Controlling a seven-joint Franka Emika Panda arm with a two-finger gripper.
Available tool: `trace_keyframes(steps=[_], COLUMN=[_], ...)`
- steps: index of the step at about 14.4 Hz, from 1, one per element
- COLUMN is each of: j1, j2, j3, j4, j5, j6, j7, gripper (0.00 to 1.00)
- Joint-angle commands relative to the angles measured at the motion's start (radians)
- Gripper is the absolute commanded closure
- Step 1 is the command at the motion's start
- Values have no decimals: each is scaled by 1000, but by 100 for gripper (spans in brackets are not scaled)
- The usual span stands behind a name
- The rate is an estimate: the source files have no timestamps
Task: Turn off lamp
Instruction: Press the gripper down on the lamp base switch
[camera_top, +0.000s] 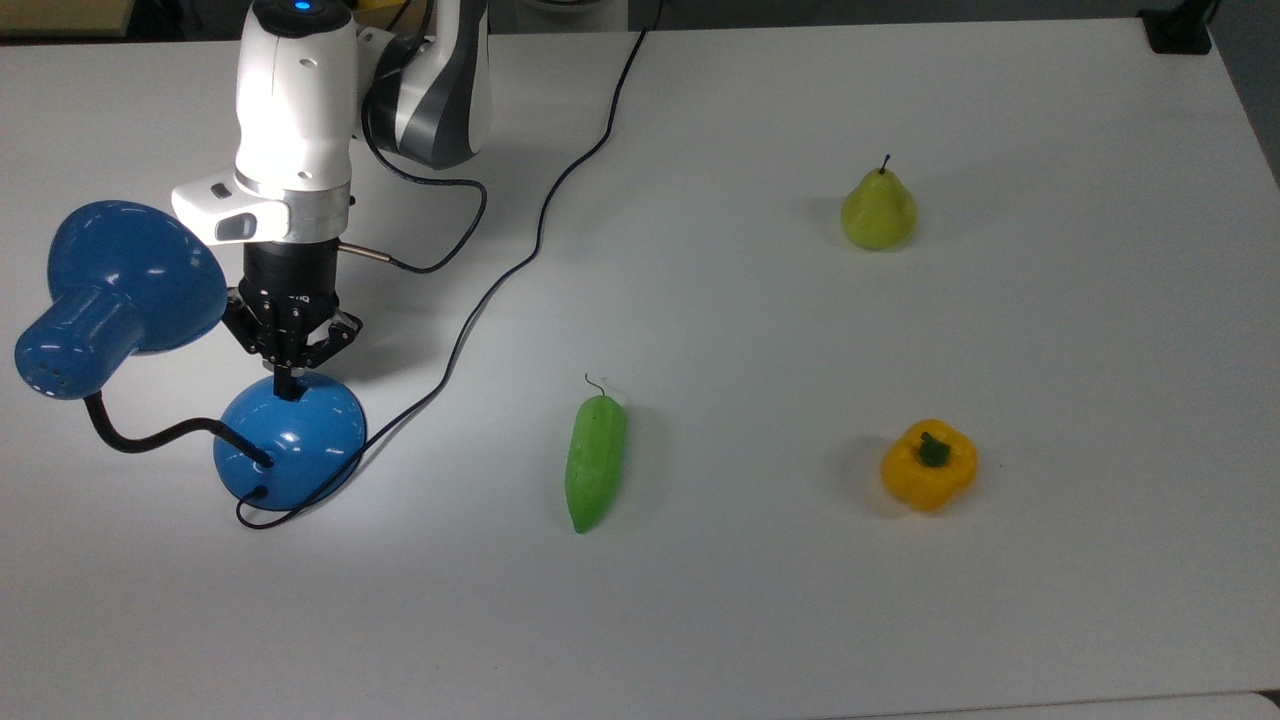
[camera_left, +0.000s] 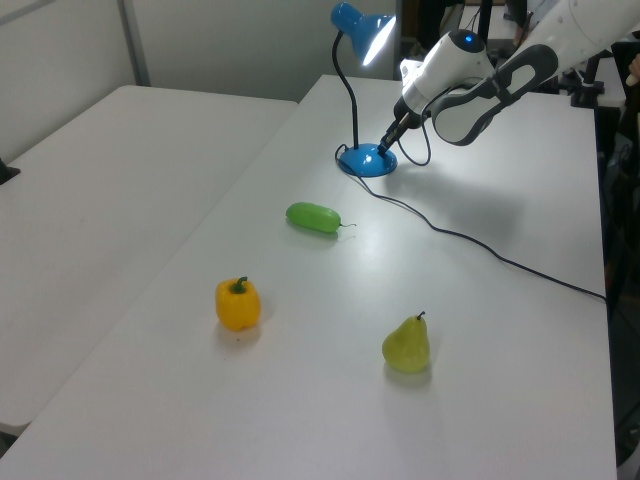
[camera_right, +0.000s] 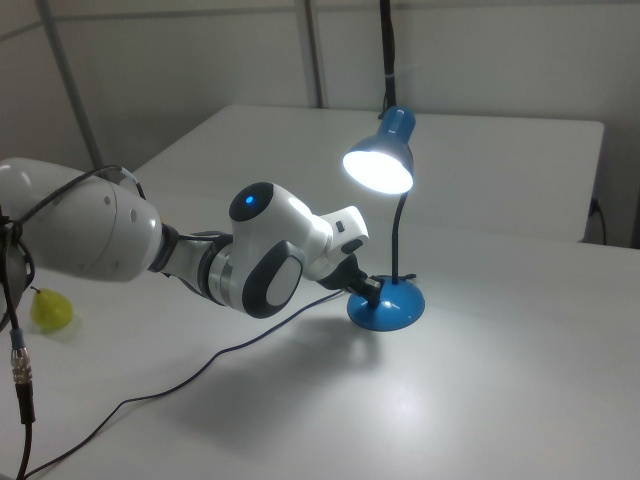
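lamplight is what you meet first: the lamp (camera_right: 385, 165) glows, its blue bell shade bright white inside in the right view, and a pale pool of light lies on the white table (camera_top: 760, 600) in front of its base. you will find the lamp at the top view's left, its round domed base (camera_top: 290, 438) standing on the table, its black gooseneck curling out toward the top view's left and up to the shade (camera_top: 118, 290). its black cord (camera_top: 520, 255) leaves the base, loops beside it, and runs across the table toward the far edge.

your gripper (camera_top: 288, 376) points down at the base's far side, as the top view shows it, with its two fingers drawn together into one narrow tip. that tip touches the dome right where the small black switch sits, and nothing is held between the fingers. in the left view the gripper (camera_left: 386, 142) slants down onto the base from the left view's right. in the right view the gripper (camera_right: 368, 290) reaches the base from the right view's left.

well apart from the lamp, toward the top view's right, lie a green cucumber (camera_top: 595, 462), a yellow bell pepper (camera_top: 929, 465) and a green pear (camera_top: 878, 209), each alone on the table.
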Motion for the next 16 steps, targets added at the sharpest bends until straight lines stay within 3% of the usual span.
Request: trace_keyframes(steps=[1, 11, 16], j1=[0, -10, -7], j2=[11, -6, -109], j3=[-6, -6, -5], j4=[3, -50, -89], j5=[-20, -23, -20], j6=[22, 5, -115], j7=[-13, -28, -17], gripper=[100, 100, 100])
